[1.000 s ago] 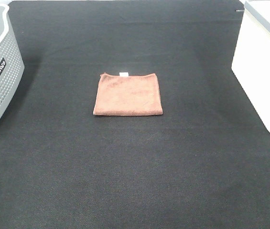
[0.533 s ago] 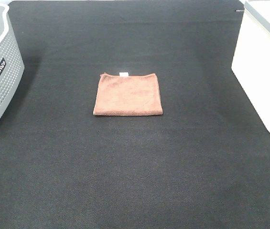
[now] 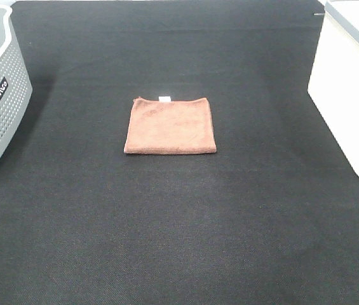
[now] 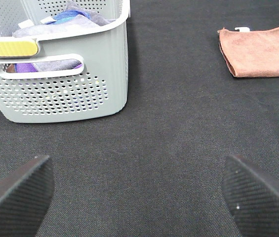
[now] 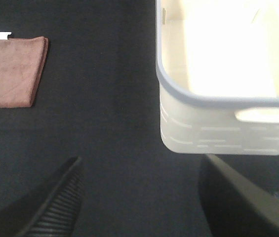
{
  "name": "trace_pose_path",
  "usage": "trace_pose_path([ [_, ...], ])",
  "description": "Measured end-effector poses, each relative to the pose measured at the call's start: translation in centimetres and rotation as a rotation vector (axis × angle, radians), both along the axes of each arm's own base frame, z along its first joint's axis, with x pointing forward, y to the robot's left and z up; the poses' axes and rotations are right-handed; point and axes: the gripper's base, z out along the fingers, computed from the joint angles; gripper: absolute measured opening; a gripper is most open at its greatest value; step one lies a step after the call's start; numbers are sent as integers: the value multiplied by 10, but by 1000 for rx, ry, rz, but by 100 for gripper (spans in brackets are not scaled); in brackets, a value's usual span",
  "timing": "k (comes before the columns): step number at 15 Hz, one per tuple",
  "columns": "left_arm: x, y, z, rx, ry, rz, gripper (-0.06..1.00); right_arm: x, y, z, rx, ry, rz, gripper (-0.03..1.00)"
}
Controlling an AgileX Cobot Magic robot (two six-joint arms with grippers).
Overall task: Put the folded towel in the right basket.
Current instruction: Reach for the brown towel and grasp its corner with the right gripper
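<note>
Nearest, the left gripper [image 4: 134, 170] and right gripper [image 5: 141, 168] hover with jaws spread wide and empty, likely ready to reach. Beyond, the folded towel [image 3: 170, 125] lies flat on the black mat [image 3: 179, 241], well apart from the right basket [image 3: 347, 95] at far right

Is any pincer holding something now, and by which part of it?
Nothing is held. The left pincer and the right pincer are open and empty; the folded towel lies flat, apart from both.

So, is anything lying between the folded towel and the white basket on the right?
Nothing visible does: only black mat shows between the folded towel and the right basket.
</note>
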Motion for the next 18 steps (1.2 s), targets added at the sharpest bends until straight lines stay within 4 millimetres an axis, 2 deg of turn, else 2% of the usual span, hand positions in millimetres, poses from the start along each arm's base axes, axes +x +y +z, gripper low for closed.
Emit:
trace_pose_path([
  [2,0,0,0,0,0,0,88,39,3,15,32,27,11,63],
  [3,0,0,0,0,0,0,88,39,3,15,32,27,11,63],
  [6,0,0,0,0,0,0,88,94,11,26,77,73,89,63],
  [7,0,0,0,0,0,0,88,121,16,32,112,76,130,63],
  [10,0,0,0,0,0,0,88,169,31,29,164,123,212,63],
  [13,0,0,0,0,0,0,88,210,69,1,163,203,319,63],
  [14,0,0,0,0,0,0,88,225,89,-20,167,266,361,63],
  [18,0,0,0,0,0,0,88,259,119,-82,248,423,390,63],
])
